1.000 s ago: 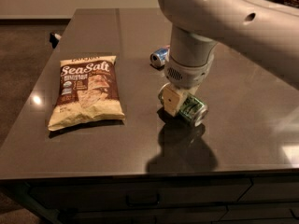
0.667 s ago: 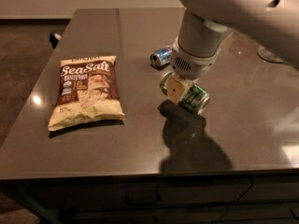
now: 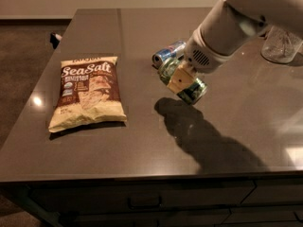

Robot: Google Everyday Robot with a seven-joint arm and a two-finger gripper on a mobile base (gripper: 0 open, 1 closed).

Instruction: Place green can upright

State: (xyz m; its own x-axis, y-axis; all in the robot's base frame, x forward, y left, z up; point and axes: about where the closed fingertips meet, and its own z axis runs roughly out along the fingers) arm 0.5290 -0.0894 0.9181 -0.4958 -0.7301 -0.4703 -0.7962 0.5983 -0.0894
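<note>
Hand [image 3: 182,79]: closed around the green can, above the tabletop [image 3: 142,141], right of centre.
Green can [image 3: 194,90]: held tilted, clear of the tabletop, its shadow just below.
Blue can [image 3: 166,53]: on its side, just behind the hand.
Chip bag [image 3: 88,92]: flat, far left.

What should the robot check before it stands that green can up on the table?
1. Grip: the gripper, held above the table's middle, is closed on the green can: ok.
2. Can upright: it is tilted, in the air: not ok.
3. Landing spot: the table under the can shows only shadow: ok.
4. Gap to the blue can lying just behind: cannot tell.
5. Chip bag out of the way, far to one side: ok.
</note>
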